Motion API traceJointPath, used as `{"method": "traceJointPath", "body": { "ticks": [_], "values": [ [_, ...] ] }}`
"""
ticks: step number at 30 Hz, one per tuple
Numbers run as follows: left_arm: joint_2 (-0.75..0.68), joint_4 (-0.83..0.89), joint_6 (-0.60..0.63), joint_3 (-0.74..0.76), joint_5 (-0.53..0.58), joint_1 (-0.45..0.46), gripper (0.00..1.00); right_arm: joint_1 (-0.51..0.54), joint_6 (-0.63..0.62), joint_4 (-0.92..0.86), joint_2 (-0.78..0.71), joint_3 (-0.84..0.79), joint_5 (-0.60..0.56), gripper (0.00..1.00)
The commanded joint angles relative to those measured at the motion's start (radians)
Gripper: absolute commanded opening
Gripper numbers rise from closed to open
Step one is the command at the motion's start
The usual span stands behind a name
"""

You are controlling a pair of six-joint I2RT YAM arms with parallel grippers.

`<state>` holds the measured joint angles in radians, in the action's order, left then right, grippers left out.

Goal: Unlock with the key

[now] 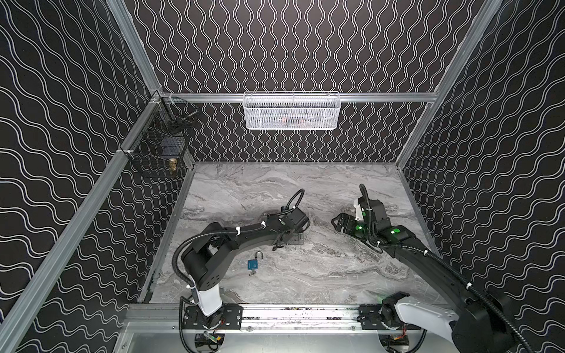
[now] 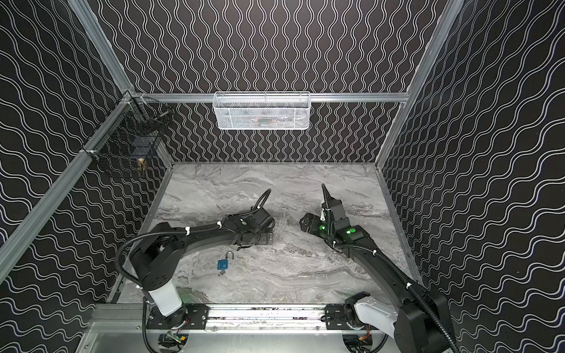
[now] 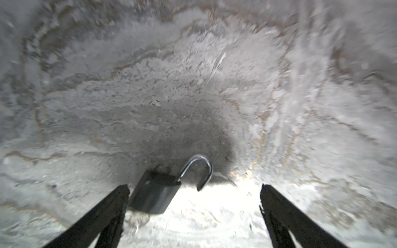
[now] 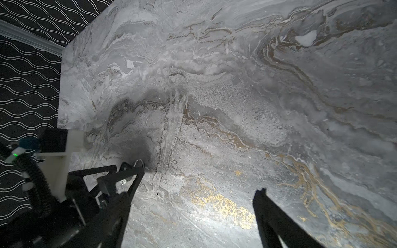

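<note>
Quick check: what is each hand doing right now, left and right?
Left hand: open, holding nothing; the padlock lies loose nearby.
Right hand: open, empty.

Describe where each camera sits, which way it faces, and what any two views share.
Top views: high at the front, looking down toward the back wall; table, blue padlock, left arm, right arm show.
Left wrist: on the left arm, facing down at the table; open left end effector frames the open-shackled padlock.
Right wrist: on the right arm, facing down across the table; open right end effector, left arm's tip show.
Shared: both top views and left wrist show the padlock.
</note>
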<state>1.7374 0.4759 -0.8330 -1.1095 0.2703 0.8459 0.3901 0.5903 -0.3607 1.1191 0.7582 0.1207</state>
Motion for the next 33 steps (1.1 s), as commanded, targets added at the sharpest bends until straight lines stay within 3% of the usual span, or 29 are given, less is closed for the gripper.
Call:
{"method": "traceJointPath", "body": {
  "ticks": [1, 11, 15, 20, 24, 26, 28, 30, 33],
  "values": [
    [-0.056, 0.018, 0.007, 0.016, -0.007, -0.011, 0.99, -0.007, 0.008, 0.027, -0.013, 0.004, -0.013, 0.91],
    [-0.267, 0.049, 0.019, 0.051, -0.025, -0.069, 0.99, -0.046, -0.019, 0.020, -0.057, 0.040, -0.050, 0.92],
    [-0.383, 0.046, 0.087, 0.061, -0.015, -0.121, 0.99, -0.102, -0.053, 0.000, -0.045, 0.083, -0.115, 0.94],
    [-0.497, 0.071, 0.230, 0.088, 0.104, -0.282, 0.99, -0.210, -0.117, 0.075, -0.022, 0.061, -0.380, 0.99],
    [-0.522, 0.074, 0.320, 0.161, 0.309, -0.473, 0.98, -0.294, -0.170, 0.279, 0.012, -0.054, -0.592, 0.99],
    [-0.525, 0.013, 0.356, 0.231, 0.372, -0.573, 0.98, -0.319, -0.221, 0.395, 0.042, -0.119, -0.685, 0.99],
    [-0.531, -0.143, 0.467, 0.334, 0.403, -0.636, 0.98, -0.345, -0.264, 0.502, 0.074, -0.168, -0.727, 0.99],
    [-0.539, -0.391, 0.591, 0.462, 0.404, -0.655, 0.98, -0.370, -0.316, 0.660, 0.098, -0.240, -0.701, 0.99],
    [-0.565, -0.632, 0.656, 0.590, 0.372, -0.656, 0.98, -0.395, -0.369, 0.857, 0.124, -0.336, -0.643, 0.99]
  ]
}}
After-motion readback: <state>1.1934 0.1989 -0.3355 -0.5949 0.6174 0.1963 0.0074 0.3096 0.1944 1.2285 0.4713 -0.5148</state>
